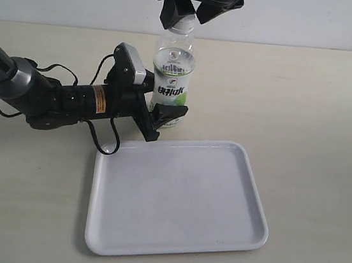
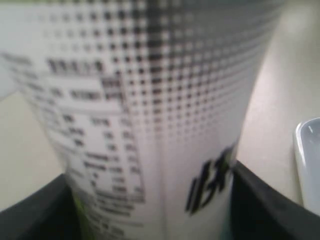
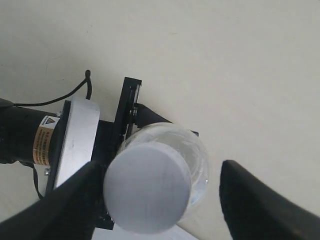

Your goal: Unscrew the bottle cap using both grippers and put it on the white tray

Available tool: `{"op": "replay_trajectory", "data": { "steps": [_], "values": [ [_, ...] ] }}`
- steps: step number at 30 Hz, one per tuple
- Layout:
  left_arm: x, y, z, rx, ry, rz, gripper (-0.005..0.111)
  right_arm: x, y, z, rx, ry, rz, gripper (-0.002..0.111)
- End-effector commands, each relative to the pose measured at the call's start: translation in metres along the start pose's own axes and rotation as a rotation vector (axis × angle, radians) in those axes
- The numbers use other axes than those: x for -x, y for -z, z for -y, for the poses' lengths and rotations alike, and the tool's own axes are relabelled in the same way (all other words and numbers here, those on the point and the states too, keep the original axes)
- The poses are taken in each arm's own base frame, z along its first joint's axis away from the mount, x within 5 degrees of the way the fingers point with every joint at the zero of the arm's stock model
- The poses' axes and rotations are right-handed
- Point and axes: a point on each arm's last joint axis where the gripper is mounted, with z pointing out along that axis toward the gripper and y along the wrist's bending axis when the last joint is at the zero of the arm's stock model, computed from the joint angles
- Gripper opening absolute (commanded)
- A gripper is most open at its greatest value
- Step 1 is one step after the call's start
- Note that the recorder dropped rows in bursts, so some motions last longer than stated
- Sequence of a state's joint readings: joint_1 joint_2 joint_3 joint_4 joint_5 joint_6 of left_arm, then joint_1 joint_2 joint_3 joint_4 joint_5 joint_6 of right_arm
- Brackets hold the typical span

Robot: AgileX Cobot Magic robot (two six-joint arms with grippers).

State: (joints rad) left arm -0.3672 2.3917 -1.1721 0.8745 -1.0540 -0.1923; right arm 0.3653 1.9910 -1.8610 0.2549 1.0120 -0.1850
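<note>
Exterior view: the bottle (image 1: 171,83) stands upright near the bench's far edge, its long axis vertical and the bottle cap (image 1: 187,22) on top. The white tray (image 1: 177,199) lies nearer.

Left wrist view: the left gripper (image 2: 152,205) jaws pinch the bottle's lower body, which is probably light and thin-walled.

Right wrist view: the right gripper (image 3: 165,200) jaws are spread either side of the cap, which looks stiff; take it by its side.

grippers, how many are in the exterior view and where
2. The left gripper grips the bottle at its label, fingers on both sides. The right gripper hangs above, at the view's top edge, fingers open around the bottle cap.
</note>
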Motion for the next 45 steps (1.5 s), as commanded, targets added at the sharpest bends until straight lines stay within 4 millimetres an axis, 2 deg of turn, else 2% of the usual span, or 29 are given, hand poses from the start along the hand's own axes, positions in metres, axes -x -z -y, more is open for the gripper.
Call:
{"op": "replay_trajectory", "data": {
  "steps": [1,10,13,21,28,37,45],
  "values": [
    [0.0014,-0.0014,0.0014,-0.01,-0.021,-0.022,0.0,0.0039,0.0047,-0.0007,-0.009,0.002,0.029,0.062],
    [0.0014,-0.0014,0.0013,-0.008,-0.02,-0.021,0.0,0.0047,0.0099,-0.0017,-0.011,0.008,0.04,0.055],
    [0.0014,-0.0014,0.0013,-0.008,-0.02,-0.021,0.0,0.0047,0.0099,-0.0017,-0.011,0.029,0.04,0.043],
    [0.0014,-0.0014,0.0013,-0.008,-0.02,-0.021,0.0,0.0047,0.0099,-0.0017,-0.013,0.149,0.039,0.0],
    [0.0014,-0.0014,0.0013,-0.008,-0.02,-0.021,0.0,0.0043,0.0099,-0.0019,-0.015,0.376,0.034,0.0],
    [0.0014,-0.0014,0.0013,-0.008,-0.02,-0.021,0.0,0.0015,0.0098,-0.0028,-0.001,0.861,0.006,0.0],
    [0.0014,-0.0014,0.0013,-0.008,-0.02,-0.021,0.0,0.0004,0.0088,-0.0029,0.009,1.036,-0.003,0.0]
  ]
}}
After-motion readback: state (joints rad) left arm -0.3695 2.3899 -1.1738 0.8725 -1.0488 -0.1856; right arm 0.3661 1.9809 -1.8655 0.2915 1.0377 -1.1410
